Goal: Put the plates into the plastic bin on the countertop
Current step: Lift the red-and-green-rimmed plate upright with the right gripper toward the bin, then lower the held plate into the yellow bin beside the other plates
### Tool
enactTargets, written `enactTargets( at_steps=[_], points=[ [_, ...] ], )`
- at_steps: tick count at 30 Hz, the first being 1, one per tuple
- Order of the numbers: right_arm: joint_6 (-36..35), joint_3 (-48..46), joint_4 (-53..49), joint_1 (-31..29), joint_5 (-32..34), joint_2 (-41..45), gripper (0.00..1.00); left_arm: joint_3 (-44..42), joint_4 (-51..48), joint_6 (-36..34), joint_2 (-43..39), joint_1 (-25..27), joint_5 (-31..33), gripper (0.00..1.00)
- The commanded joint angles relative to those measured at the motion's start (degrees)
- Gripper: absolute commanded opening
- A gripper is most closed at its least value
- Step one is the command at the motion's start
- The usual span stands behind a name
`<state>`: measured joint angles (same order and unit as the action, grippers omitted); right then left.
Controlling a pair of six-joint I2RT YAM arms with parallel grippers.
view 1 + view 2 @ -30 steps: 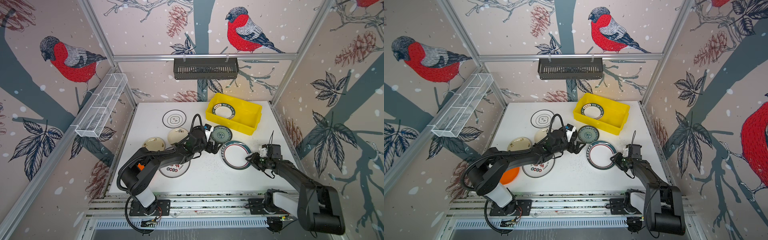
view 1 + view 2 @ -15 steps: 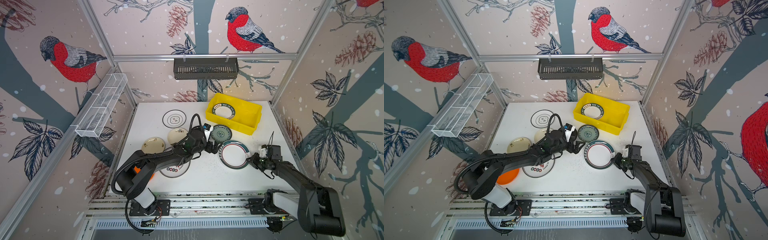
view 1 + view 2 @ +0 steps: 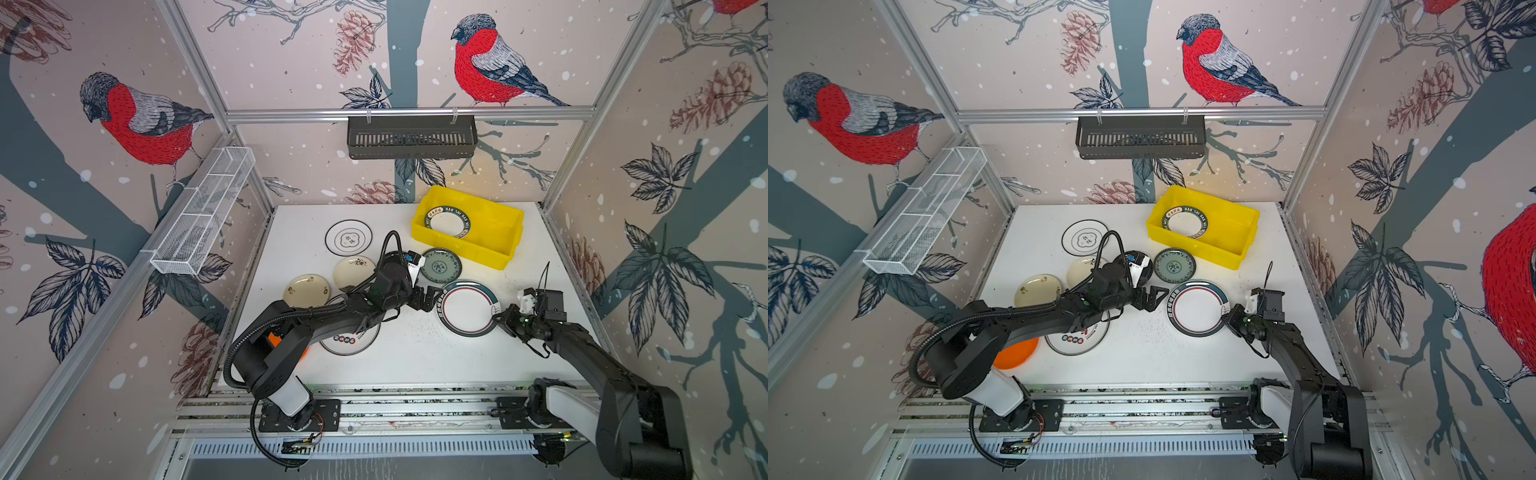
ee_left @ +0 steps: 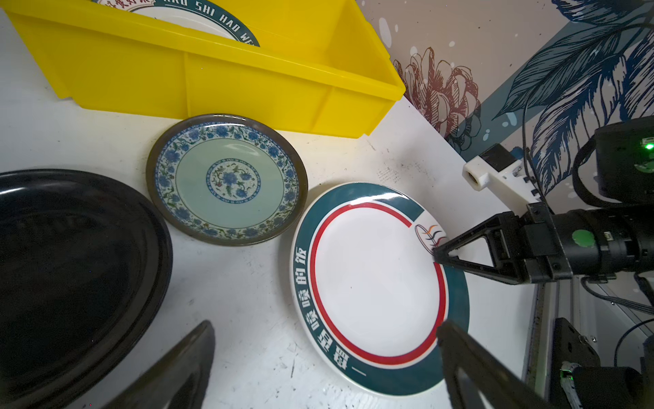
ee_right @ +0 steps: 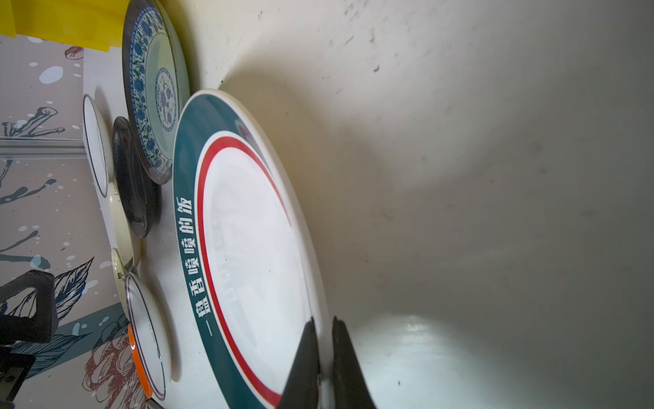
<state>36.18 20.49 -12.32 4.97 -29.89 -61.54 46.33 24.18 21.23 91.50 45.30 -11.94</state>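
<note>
A white plate with a teal lettered rim and red ring (image 3: 468,307) (image 3: 1198,308) (image 4: 378,287) (image 5: 247,248) lies on the countertop (image 3: 415,361) in front of the yellow plastic bin (image 3: 469,245) (image 4: 247,81). My right gripper (image 3: 500,318) (image 3: 1229,318) (image 4: 437,256) (image 5: 323,329) is shut on this plate's right rim, one finger above and one below. My left gripper (image 3: 432,297) (image 3: 1156,295) (image 4: 325,325) stands open at the plate's left edge, holding nothing. Inside the bin lies a lettered-rim plate (image 3: 448,222). A teal-patterned plate (image 3: 441,266) (image 4: 226,180) sits beside the bin.
A black plate (image 4: 70,265) lies under the left wrist. Two cream plates (image 3: 306,289) (image 3: 353,268), a dark-outlined white plate (image 3: 348,237), a red-character plate (image 3: 349,338) and an orange plate (image 3: 1017,353) lie at left. On the walls hang a black slotted shelf (image 3: 411,137) and a wire basket (image 3: 203,220).
My right gripper's jaws have closed on the rim of the teal-rimmed plate, and the plate has shifted slightly to the left. The left arm has barely moved.
</note>
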Motion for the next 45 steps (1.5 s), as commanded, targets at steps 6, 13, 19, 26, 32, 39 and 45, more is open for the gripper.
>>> enactTargets(
  at_steps=[6,13,19,26,32,39,45],
  points=[
    [-0.2,5.6,-10.6,1.4,9.6,5.2,0.00,0.2,-0.8,-0.5,-2.0,0.2,1.6,0.97],
    [-0.5,13.3,-15.5,1.3,5.9,11.5,0.00,0.7,-1.8,-3.0,-4.5,0.2,5.8,0.97],
    [-1.8,21.0,-18.4,0.6,4.3,11.5,0.00,2.0,-3.5,-4.7,-5.2,0.1,7.8,0.97],
    [0.6,29.4,-8.8,0.5,6.7,5.2,0.00,2.1,-4.0,-5.0,-6.0,0.1,9.4,0.97],
    [-1.3,42.5,-2.9,0.4,14.0,-6.9,0.00,3.8,-6.2,-5.6,-5.5,0.1,7.9,0.97],
    [-3.3,55.5,-0.7,-3.7,19.9,-24.8,0.00,2.1,-7.1,-5.5,-8.0,0.1,9.4,0.97],
    [-3.3,64.7,-0.9,-5.7,21.9,-37.2,0.00,0.0,-8.7,-6.4,-11.0,0.1,10.9,0.97]
  ],
)
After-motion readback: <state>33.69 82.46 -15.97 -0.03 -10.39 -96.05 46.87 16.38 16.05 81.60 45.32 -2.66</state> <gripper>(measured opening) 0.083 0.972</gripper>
